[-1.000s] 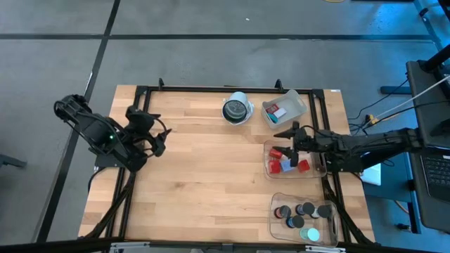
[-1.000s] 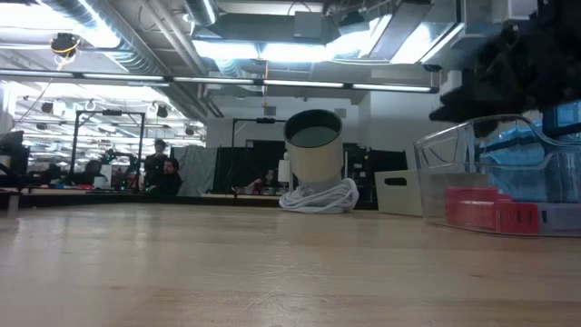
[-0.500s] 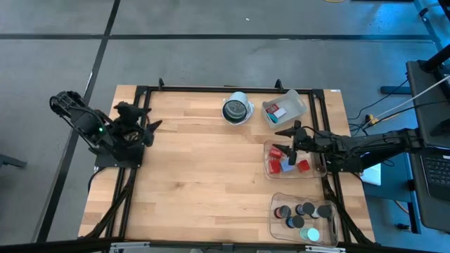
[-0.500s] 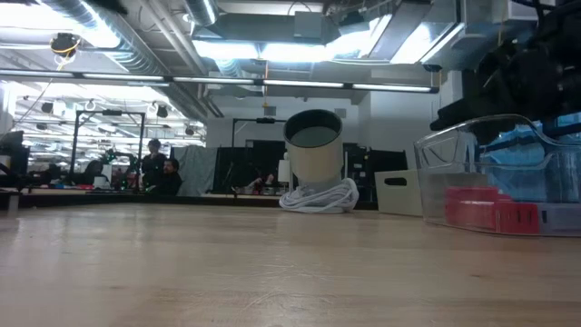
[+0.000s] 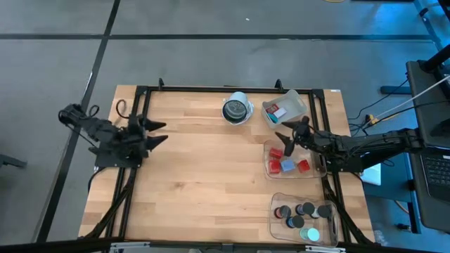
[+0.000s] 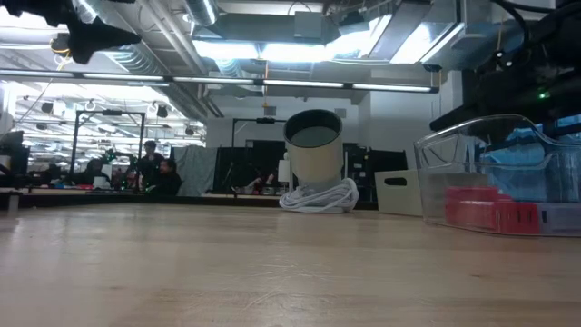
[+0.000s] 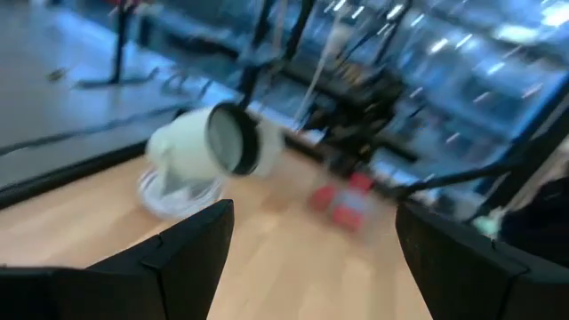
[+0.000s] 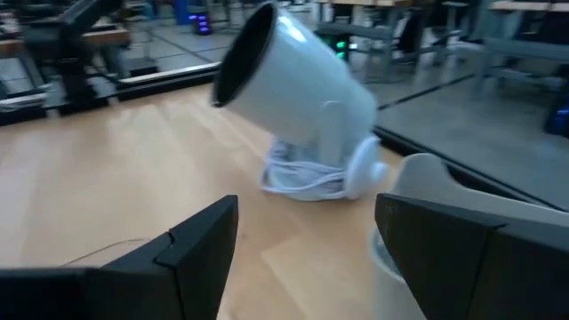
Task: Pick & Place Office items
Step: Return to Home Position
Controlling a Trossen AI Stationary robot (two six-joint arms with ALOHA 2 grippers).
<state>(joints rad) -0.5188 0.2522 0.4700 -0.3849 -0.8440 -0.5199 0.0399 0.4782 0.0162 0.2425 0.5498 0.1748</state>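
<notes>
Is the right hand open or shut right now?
Open: the right hand shows both fingers spread wide apart, nothing held between them.

red blocks [image 5: 303, 166], black discs [image 5: 307, 209], teal piece [image 5: 310, 235], pale wood table [image 5: 204, 176]

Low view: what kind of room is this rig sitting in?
Probably an open-plan robotics lab or workshop: exposed ceiling ducts with strip lights, people in the far background, and a bare concrete floor around the wooden table.
</notes>
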